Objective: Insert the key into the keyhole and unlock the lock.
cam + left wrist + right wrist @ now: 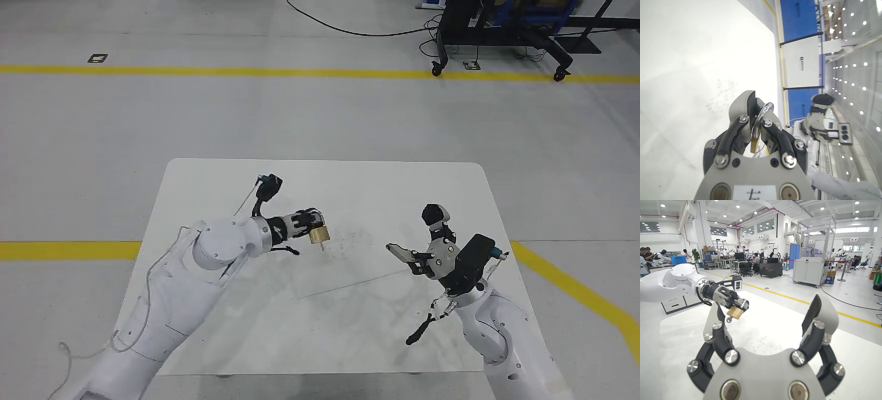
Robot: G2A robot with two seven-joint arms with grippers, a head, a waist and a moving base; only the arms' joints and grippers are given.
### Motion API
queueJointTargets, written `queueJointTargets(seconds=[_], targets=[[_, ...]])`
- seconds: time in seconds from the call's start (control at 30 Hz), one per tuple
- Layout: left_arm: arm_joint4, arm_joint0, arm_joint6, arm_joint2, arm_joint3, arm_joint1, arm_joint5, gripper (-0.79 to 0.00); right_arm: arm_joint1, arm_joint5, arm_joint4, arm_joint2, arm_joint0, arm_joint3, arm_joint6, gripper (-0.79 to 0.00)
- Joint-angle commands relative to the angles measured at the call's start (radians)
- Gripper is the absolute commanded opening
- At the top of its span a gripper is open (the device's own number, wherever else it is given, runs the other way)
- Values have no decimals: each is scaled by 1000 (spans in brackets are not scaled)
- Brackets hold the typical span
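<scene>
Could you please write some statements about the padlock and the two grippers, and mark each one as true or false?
1. The left gripper holds the padlock by its shackle. True.
2. The right gripper is shut. False: its fingers are spread wide and hold nothing.
3. The padlock lies flat on the table. False: it hangs from the left gripper, above the table.
4. A small silver piece, apparently the key, sticks out below the brass body of the padlock. True.
5. The two grippers touch each other. False: they are clearly apart, with bare table between them.
</scene>
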Motion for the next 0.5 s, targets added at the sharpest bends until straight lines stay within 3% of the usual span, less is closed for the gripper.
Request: queueJointTargets(seconds=[0.0,0.2,0.3,0.33,0.37,0.47], targets=[[18,-52,20,75,57,-25,26,-785,0,0,0,0,0,0,0,0],[68,-147,20,204,185,-81,138,-785,0,0,0,0,0,0,0,0],[119,-175,21,245,220,-98,193,-459,0,0,0,0,0,0,0,0],[132,-180,20,253,226,-102,207,-422,0,0,0,0,0,0,0,0],[148,-183,19,261,230,-104,221,-329,0,0,0,0,0,0,0,0],[172,-182,5,266,228,-107,245,0,0,0,0,0,0,0,0,0]])
